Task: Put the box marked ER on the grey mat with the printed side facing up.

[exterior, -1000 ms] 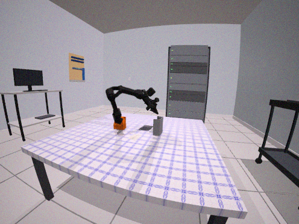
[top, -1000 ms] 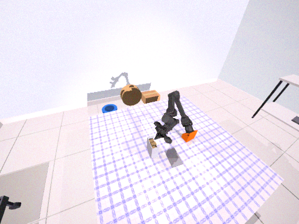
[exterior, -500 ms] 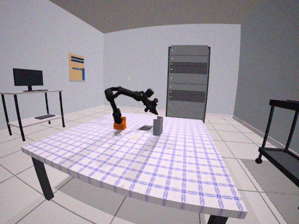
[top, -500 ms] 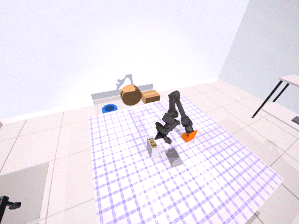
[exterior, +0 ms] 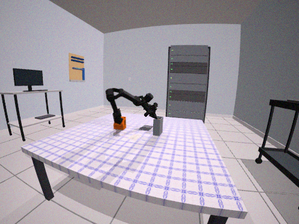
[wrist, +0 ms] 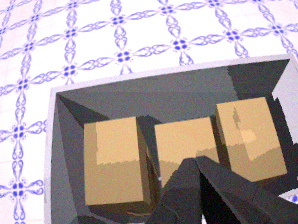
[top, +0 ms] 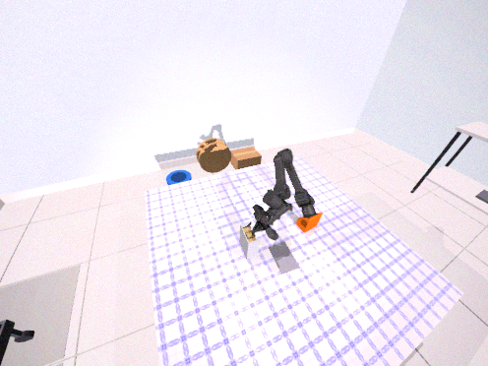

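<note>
The grey bin (top: 251, 250) (exterior: 158, 126) (wrist: 150, 104) stands upright on the table. In the wrist view it holds three tan boxes side by side: a left box (wrist: 115, 162), a middle box (wrist: 184, 137) and a right box (wrist: 251, 142). A gap shows between the left and middle boxes. Only their tops and parts of some sides show; no reach code is readable. My gripper (top: 252, 234) (exterior: 157, 117) (wrist: 194, 167) is shut and empty. Its tips are at the bin's mouth, over the middle box; contact cannot be told. The grey mat (top: 283, 257) (exterior: 146, 127) lies beside the bin and bears no box.
The arm's orange base (top: 309, 222) (exterior: 120, 123) stands on the checked table, on the other side of the mat from the bin. A blue ring-shaped thing (top: 171, 180), a round brown thing (top: 214, 158) and a brown block (top: 247, 159) are beyond the table's far edge in the top view.
</note>
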